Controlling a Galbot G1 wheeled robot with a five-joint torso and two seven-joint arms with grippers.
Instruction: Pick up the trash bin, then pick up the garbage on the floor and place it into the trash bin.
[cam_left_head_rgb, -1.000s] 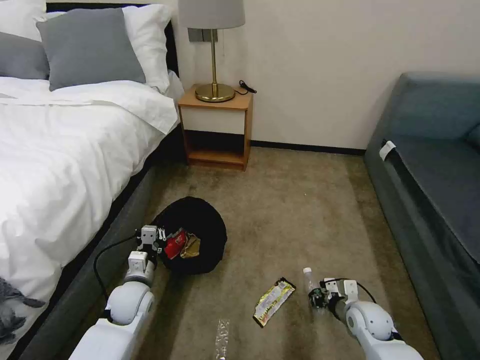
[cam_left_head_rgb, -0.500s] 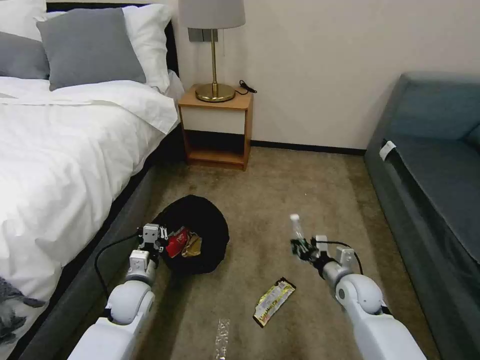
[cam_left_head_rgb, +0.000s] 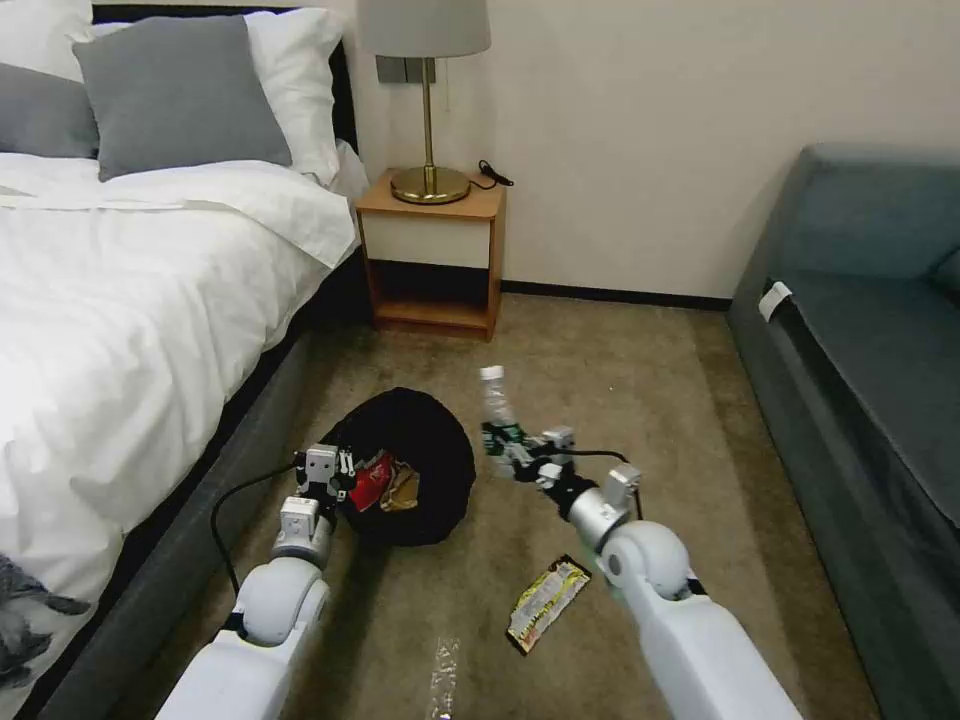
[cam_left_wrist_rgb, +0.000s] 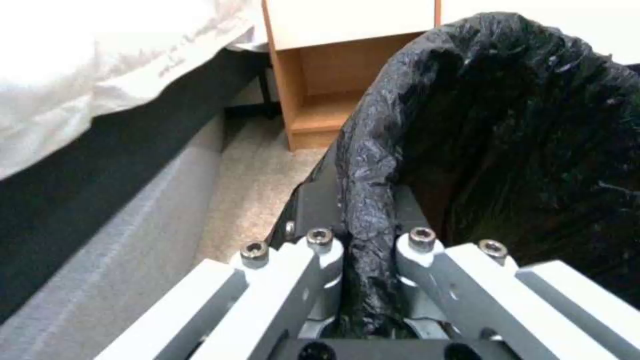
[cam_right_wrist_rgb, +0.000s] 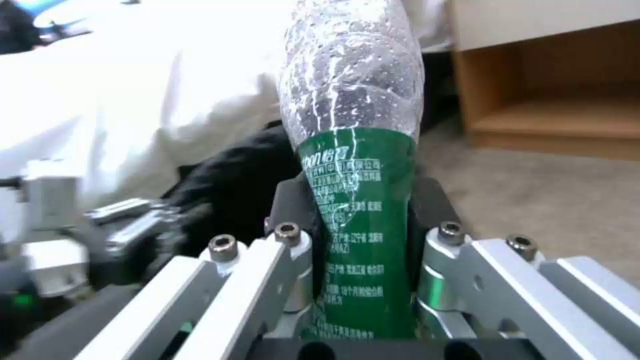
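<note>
Left gripper (cam_left_wrist_rgb: 363, 250) clamped on bag-lined rim of trash bin (cam_left_head_rgb: 420, 450), beside the bed (cam_left_head_rgb: 120, 330); right gripper (cam_right_wrist_rgb: 363, 240) closed around green-labelled bottle (cam_left_head_rgb: 497, 410), held above carpet (cam_left_head_rgb: 620, 400) just beside bin; yellow-black wrapper (cam_left_head_rgb: 546, 603) flat on carpet.

Our two arms are glossy white rounded shells with silvery metal wrist cylinders, each trailing a thin black cable. The left end effector (cam_left_head_rgb: 337, 470) and right end effector (cam_left_head_rgb: 507, 452) have pale grey metal linkage bars joined by hex-socket screws, ending in black pads.
</note>
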